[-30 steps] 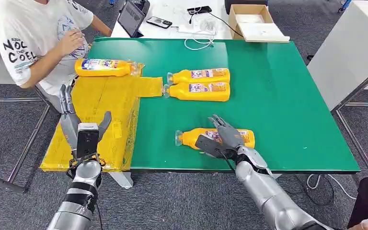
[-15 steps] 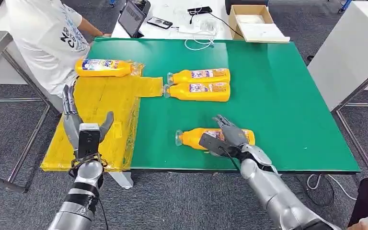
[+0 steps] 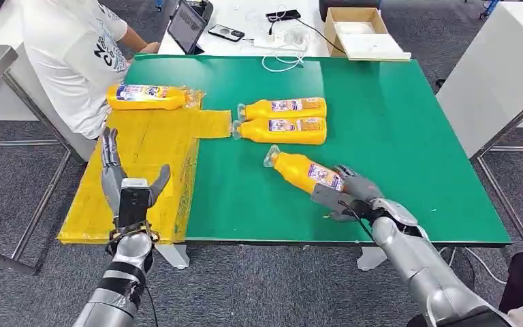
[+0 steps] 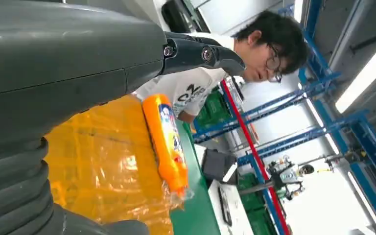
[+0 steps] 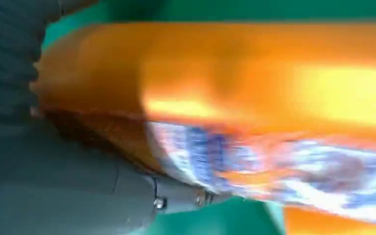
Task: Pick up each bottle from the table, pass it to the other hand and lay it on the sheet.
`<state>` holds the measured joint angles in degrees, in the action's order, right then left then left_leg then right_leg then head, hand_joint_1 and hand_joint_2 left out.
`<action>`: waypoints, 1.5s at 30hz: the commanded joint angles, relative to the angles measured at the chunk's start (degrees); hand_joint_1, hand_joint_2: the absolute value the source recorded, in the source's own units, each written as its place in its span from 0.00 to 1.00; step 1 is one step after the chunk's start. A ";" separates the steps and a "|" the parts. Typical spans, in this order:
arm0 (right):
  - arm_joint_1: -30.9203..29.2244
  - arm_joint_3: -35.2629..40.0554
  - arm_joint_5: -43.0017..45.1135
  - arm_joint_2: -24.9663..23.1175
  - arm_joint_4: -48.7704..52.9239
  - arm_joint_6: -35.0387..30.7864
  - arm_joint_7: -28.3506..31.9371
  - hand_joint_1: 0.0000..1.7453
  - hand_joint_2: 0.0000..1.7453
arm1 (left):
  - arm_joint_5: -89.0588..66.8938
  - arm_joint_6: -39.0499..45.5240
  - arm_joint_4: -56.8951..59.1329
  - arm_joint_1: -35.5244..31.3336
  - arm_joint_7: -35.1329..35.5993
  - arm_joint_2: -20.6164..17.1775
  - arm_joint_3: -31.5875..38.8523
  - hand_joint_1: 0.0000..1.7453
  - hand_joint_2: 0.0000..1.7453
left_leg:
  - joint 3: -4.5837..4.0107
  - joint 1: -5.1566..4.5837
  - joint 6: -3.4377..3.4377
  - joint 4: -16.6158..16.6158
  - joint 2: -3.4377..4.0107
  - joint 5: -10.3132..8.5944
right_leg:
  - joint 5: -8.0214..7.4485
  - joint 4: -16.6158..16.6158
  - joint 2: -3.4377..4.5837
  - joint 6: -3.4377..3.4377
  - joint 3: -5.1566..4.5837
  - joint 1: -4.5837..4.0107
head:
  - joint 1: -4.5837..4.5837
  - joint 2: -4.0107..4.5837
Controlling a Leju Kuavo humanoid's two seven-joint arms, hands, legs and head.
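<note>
right hand (image 3: 353, 194) grips the base end of an orange bottle (image 3: 305, 172) near the front edge of the green table (image 3: 395, 136), fingers wrapped around its body. the bottle is tilted, its clear cap end pointing up and to the far left, its base in the palm. in the right wrist view the bottle (image 5: 235, 98) is a blurred orange body with a blue label pressed against the grey hand (image 5: 54, 186).

left hand (image 3: 124, 182) is held over the near left part of the yellow sheet (image 3: 150, 146), fingers spread wide and pointing away, thumb out to the right, holding nothing.

one bottle on the sheet (image 3: 146, 96) lies on its side at the far edge; the left wrist view shows it (image 4: 166, 142) too. two more bottles (image 3: 282, 119) lie side by side, touching, on the table just right of the sheet, caps toward it.

person in a white t-shirt (image 3: 75, 54) sits at the far left corner of the table.
</note>
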<state>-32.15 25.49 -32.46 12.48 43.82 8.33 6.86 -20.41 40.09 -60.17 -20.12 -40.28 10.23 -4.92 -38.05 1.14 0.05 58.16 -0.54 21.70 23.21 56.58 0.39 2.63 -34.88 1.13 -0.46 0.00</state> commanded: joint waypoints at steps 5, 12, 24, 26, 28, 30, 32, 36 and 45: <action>0.81 2.79 0.21 0.75 -3.41 0.85 -0.22 0.00 1.00 | 0.42 -0.09 4.81 -2.25 0.28 -0.60 -2.19 0.00 1.00 | 0.24 0.02 0.03 -0.05 0.04 0.09 | 0.07 -0.06 -0.07 -0.13 0.22 -0.05 | 0.00 0.00; 0.96 3.61 1.66 -2.04 -7.00 -0.23 1.11 0.82 1.00 | 1.50 -0.09 5.69 -2.87 0.28 -0.50 -3.38 0.00 1.00 | 0.33 0.05 0.04 -0.08 0.09 0.10 | 0.07 -0.10 -0.03 -0.17 0.30 -0.09 | 0.00 0.00; 7.44 -3.04 2.60 -6.34 0.55 -15.59 5.34 1.00 1.00 | 1.88 -0.09 3.41 -1.62 0.28 0.96 -3.08 0.00 1.00 | 0.27 0.07 0.01 -0.07 0.22 0.10 | 0.06 -0.07 0.10 -0.14 0.18 -0.14 | 0.02 0.00; 8.75 -4.66 2.73 -7.20 3.46 -18.12 7.24 1.00 1.00 | 2.81 -0.09 3.27 -1.49 0.28 0.98 -3.82 0.00 1.00 | 0.20 0.07 0.01 -0.04 0.24 0.09 | 0.06 -0.04 0.14 -0.11 0.13 -0.13 | 0.00 0.00; 11.80 -8.71 3.92 -9.46 9.99 -23.59 11.15 1.00 1.00 | 5.26 -0.91 2.93 -1.08 0.28 0.77 -5.93 0.00 1.00 | 0.13 0.07 0.01 -0.03 0.23 0.09 | 0.06 -0.03 0.14 -0.10 0.09 -0.13 | 0.00 0.00; 13.86 -11.30 4.02 -10.95 14.94 -25.40 12.59 1.00 1.00 | 6.95 -2.77 3.35 -0.94 0.28 1.03 -6.73 0.00 1.00 | 0.30 0.05 0.02 -0.03 0.25 0.20 | 0.16 -0.02 0.11 -0.19 0.24 -0.12 | 0.00 0.00; 16.67 -14.73 4.29 -13.07 21.57 -27.79 14.34 1.00 1.00 | 8.95 -6.55 4.58 -0.79 0.28 2.17 -6.40 0.00 1.00 | 0.09 0.02 -0.01 0.01 0.24 0.18 | 0.14 0.07 0.17 -0.16 0.05 -0.09 | -0.02 0.00; 20.95 -20.92 8.23 -17.19 30.57 -33.74 19.83 1.00 1.00 | 11.49 -12.59 7.95 -0.29 0.28 4.08 -4.18 0.00 1.00 | 0.09 0.02 0.01 -0.02 0.07 0.25 | 0.23 0.04 0.07 -0.19 0.05 -0.10 | 0.00 0.00; 24.18 -25.56 12.23 -20.69 37.95 -41.15 26.95 1.00 1.00 | 14.19 -16.39 9.66 0.41 0.46 5.33 -0.05 0.00 1.00 | -0.22 0.00 0.02 -0.02 0.08 0.17 | 0.14 0.03 0.09 -0.11 -0.21 -0.03 | 0.02 0.00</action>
<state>-10.71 6.58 -22.56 -3.72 73.60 -28.33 29.77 -8.28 26.73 -56.00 -18.70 -40.26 13.97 -9.00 -38.50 1.17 0.03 58.16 -0.52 21.79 23.25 56.59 0.48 2.63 -35.29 1.10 -0.44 0.00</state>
